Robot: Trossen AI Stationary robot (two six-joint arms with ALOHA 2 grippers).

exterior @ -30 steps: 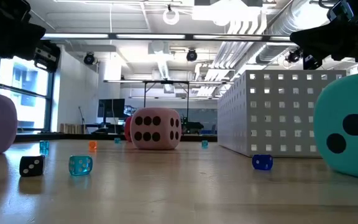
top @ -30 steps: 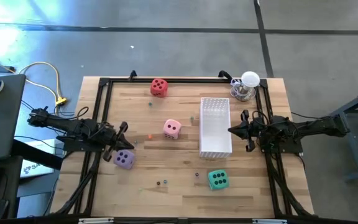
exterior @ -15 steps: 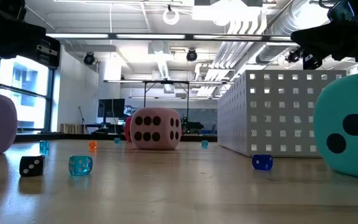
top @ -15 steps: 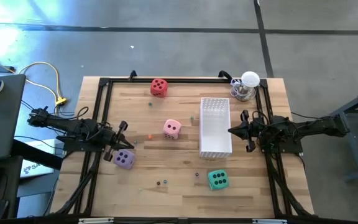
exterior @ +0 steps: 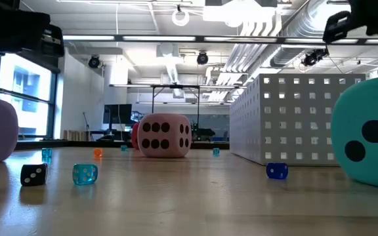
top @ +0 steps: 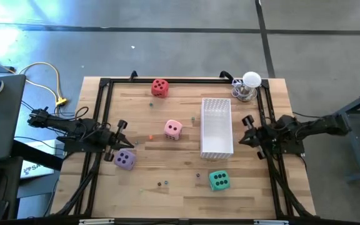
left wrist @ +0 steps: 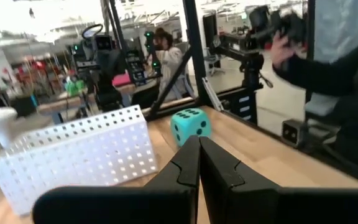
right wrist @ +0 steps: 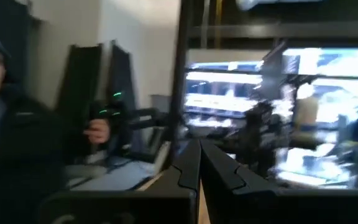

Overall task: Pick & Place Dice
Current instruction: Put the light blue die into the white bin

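Dice unpicked, all four loose on the table: red (top: 160, 87), pink (top: 173, 129), purple (top: 125, 160), green (top: 219, 180). I have left gripper (top: 121, 134) pinched closed, empty, beside purple; right gripper (top: 249, 130) also closed, empty, beside the bin (top: 216, 127), presumably the drop target.

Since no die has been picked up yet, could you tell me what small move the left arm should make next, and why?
Probably open the left gripper above the purple die. Its jaws are shut and empty, that die lies nearest it, and the white perforated bin holds none yet. The right gripper is moving, shut, beside the bin.
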